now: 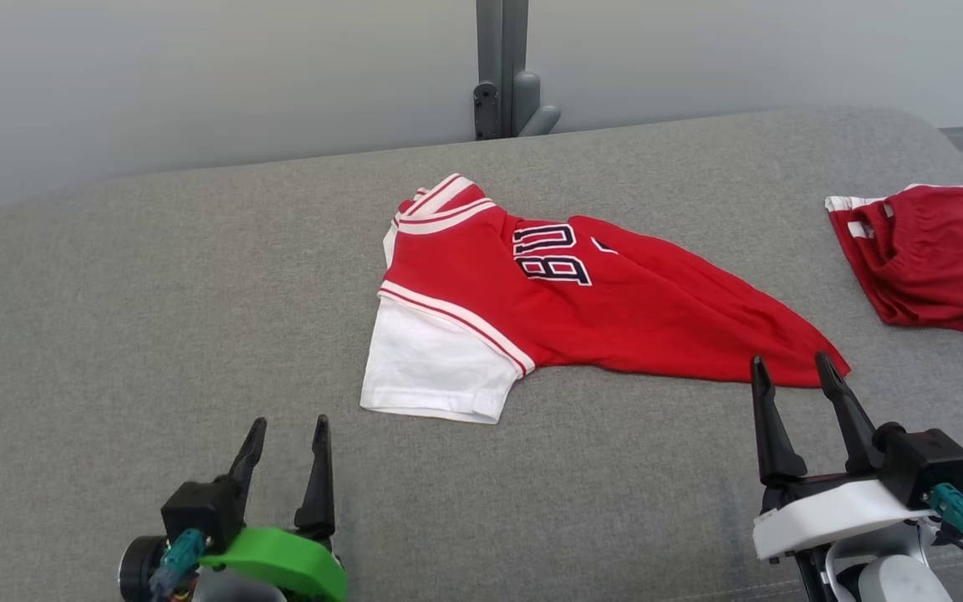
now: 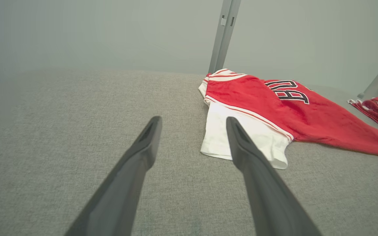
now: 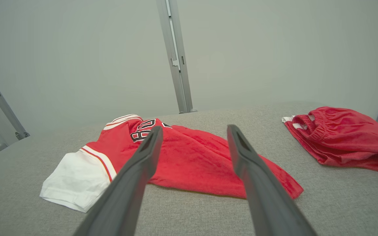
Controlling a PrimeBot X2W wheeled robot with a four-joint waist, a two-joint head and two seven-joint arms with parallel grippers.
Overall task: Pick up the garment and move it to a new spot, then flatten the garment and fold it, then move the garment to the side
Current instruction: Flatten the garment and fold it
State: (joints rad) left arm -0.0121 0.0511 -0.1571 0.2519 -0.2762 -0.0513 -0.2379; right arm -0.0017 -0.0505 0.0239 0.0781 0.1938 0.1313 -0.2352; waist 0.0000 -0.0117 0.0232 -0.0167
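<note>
Head view: garment [image 1: 582, 309] lies mid grey pad [image 1: 114, 334], long axis collar far-left to hem near-right. Right gripper [image 1: 789, 359], jaws wide, empty, just beside hem corner [image 1: 791, 344], nearer. Left gripper [image 1: 289, 420], jaws wide, empty, short of white sleeve [image 1: 431, 368].

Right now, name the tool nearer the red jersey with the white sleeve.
Right. The right tool is at the hem corner of the red jersey; the left tool lies apart, short of its white sleeve.
</note>
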